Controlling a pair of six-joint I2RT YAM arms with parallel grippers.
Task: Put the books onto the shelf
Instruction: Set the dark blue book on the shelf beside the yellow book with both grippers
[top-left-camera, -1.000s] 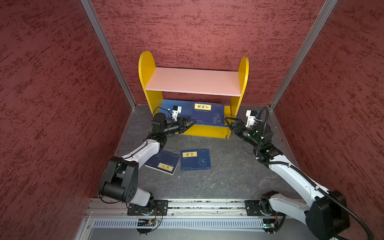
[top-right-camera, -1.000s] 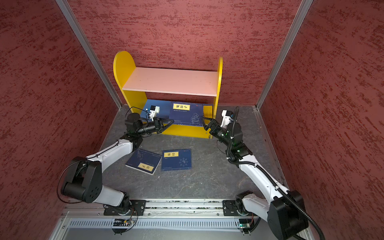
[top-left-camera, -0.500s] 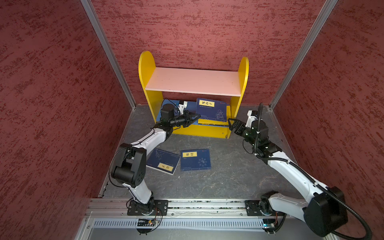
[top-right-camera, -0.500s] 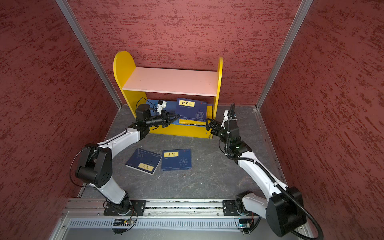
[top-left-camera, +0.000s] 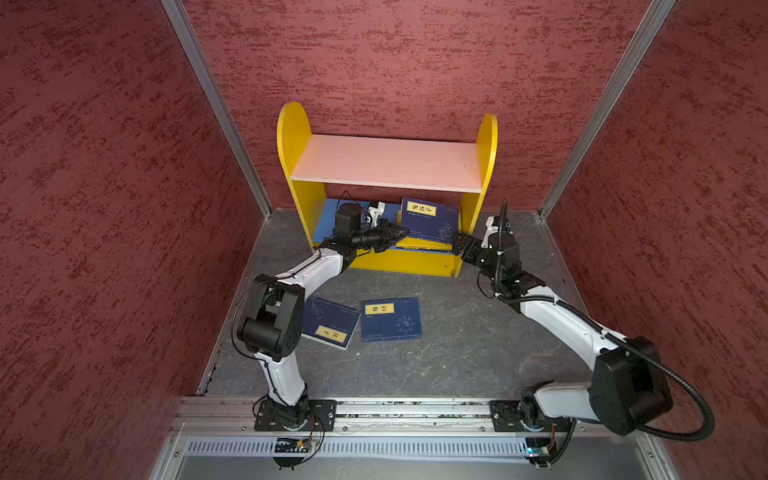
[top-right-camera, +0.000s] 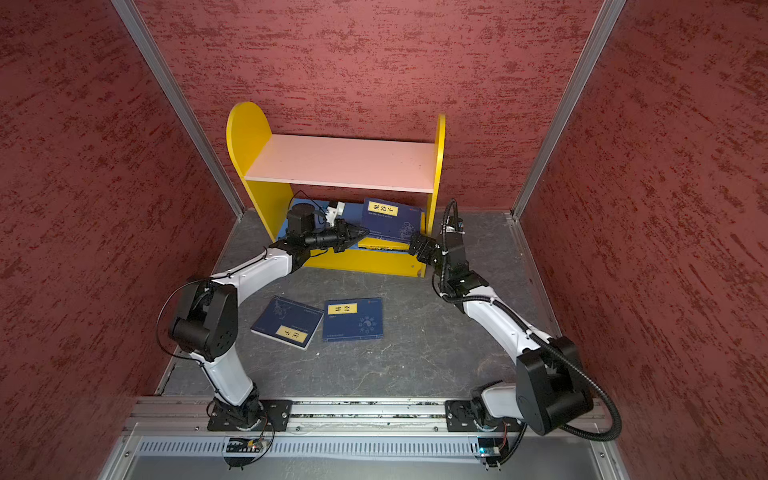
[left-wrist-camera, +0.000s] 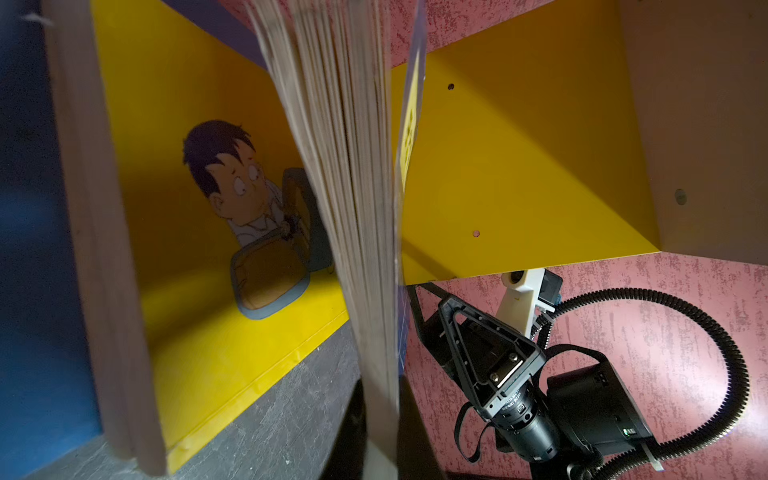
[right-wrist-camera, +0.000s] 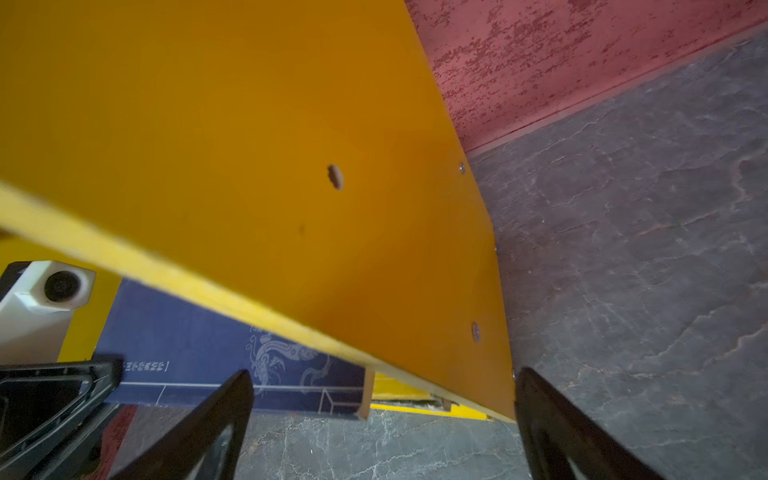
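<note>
In both top views the left end effector (top-left-camera: 394, 239) is clamped on a navy book (top-left-camera: 430, 220) propped in the lower tier of the shelf (top-left-camera: 386, 162). The right end effector (top-left-camera: 459, 245) gapes empty alongside, and two more navy books (top-left-camera: 330, 322) (top-left-camera: 390, 320) lie on the bench (top-left-camera: 457, 340). The left wrist view shows a yellow cartoon book (left-wrist-camera: 249, 216) behind.

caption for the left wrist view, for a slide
Fanned page edges of a navy paperback in close-up, a yellow cartoon-man paperback behind it, inside the yellow-panelled shelf.
</note>
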